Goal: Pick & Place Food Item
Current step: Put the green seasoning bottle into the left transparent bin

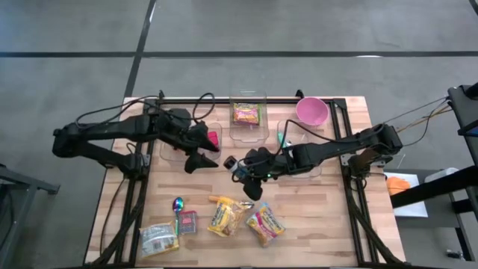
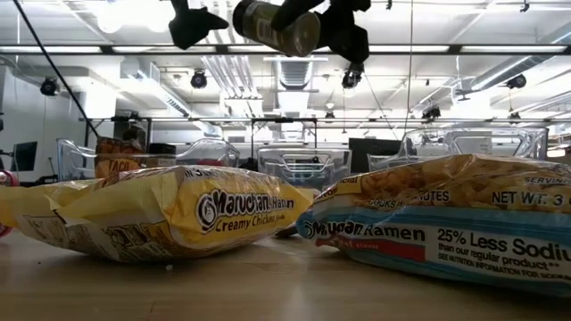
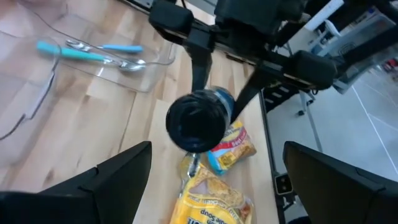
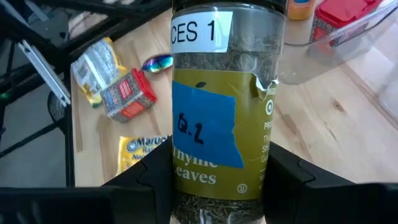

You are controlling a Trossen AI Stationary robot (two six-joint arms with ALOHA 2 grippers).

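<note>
So the right gripper (image 1: 240,169) is clamped on a spice jar (image 4: 219,106) (label reads thyme leaves, with a blue tape patch on it) and has it lifted off the table (image 1: 336,217), about the middle of the worktop. In the low view the jar hangs lying on its side, well above the noodle packets (image 2: 169,214). So I'd say the pick is done; the place is what's left.

The left gripper (image 1: 203,153) is right beside it with its fingers spread wide and nothing in them, facing the jar's black lid (image 3: 195,122). Looks to me like a handover could be coming, but that's a guess.

Where it's going I can't tell. There are clear bins along the far edge: one (image 1: 249,113) already holds a noodle packet, another (image 3: 93,53) has blue-handled spoons. The left arm covers most of the bin on its side, so its contents are hard to make out beyond something red. The pink bowl (image 1: 311,110) at the far right corner looks empty.
</note>
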